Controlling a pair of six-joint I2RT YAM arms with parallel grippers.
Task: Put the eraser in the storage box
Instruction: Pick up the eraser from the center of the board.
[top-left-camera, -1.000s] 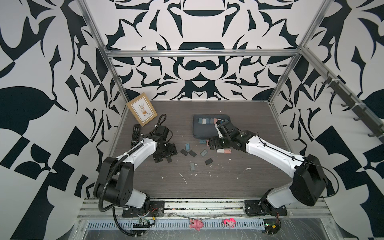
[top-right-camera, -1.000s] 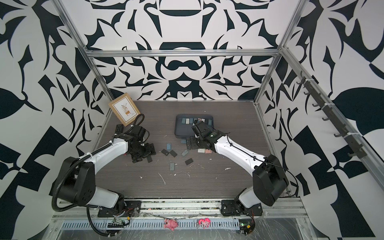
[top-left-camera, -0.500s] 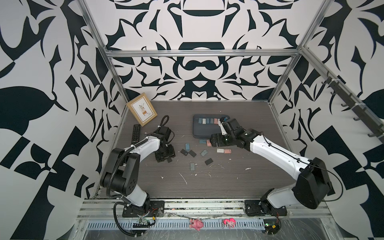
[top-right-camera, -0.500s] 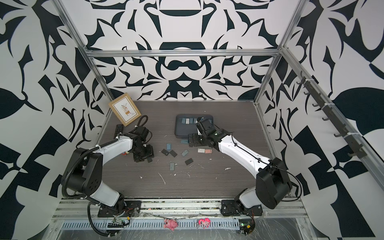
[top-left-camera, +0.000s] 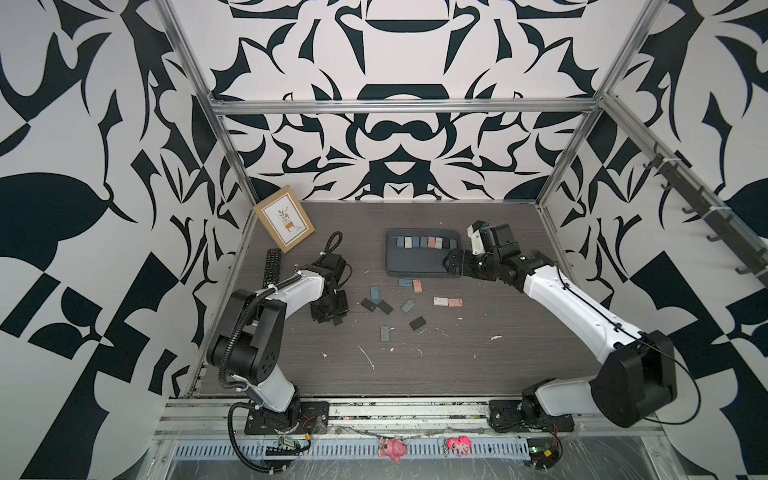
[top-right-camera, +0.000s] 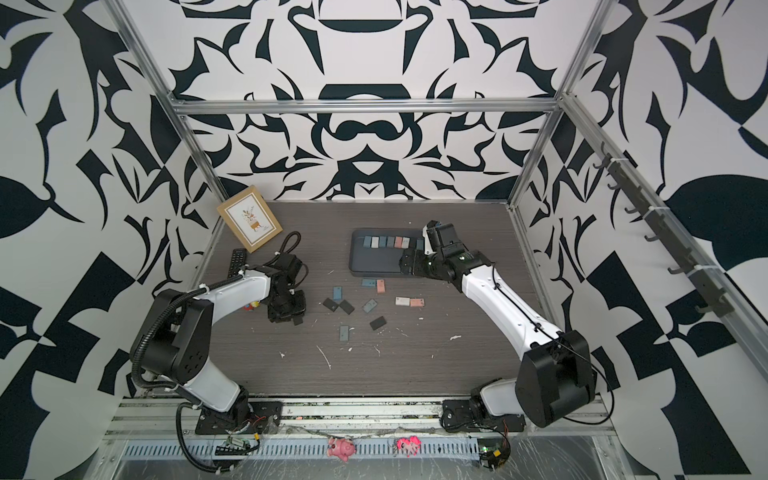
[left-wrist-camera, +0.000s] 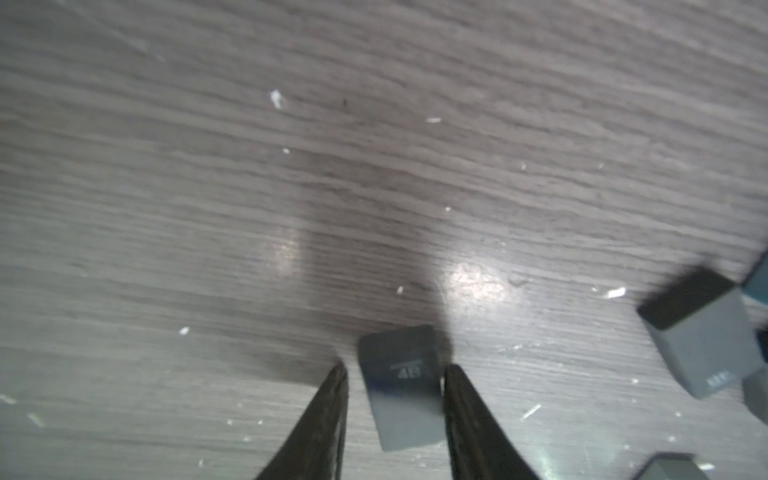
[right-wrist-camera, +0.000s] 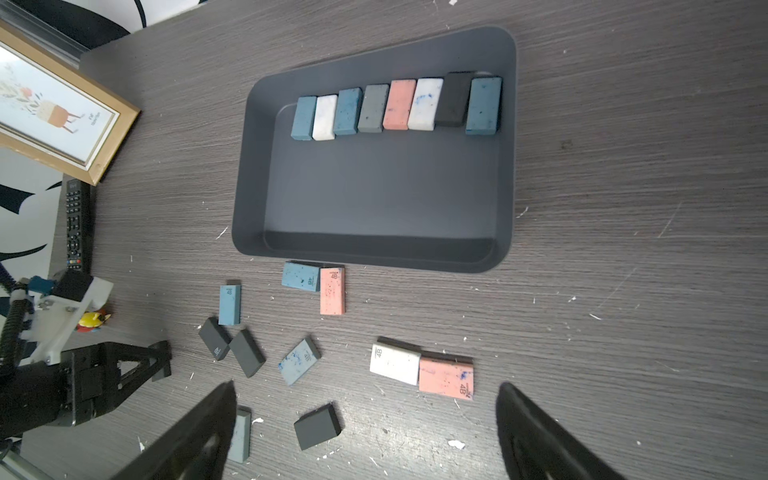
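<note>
While table (left-wrist-camera: 374, 166) looks woodgrained — eraser (left-wrist-camera: 399, 390) blocky

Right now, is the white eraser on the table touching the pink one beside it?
Touching. The right wrist view shows the white eraser pressed edge to edge against the pink eraser, with no gap visible between them.

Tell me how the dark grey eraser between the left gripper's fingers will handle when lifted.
The dark grey eraser is a flat block, so it probably won't roll. Its matte surface looks grippy; likely stiff and light for the left gripper.
</note>
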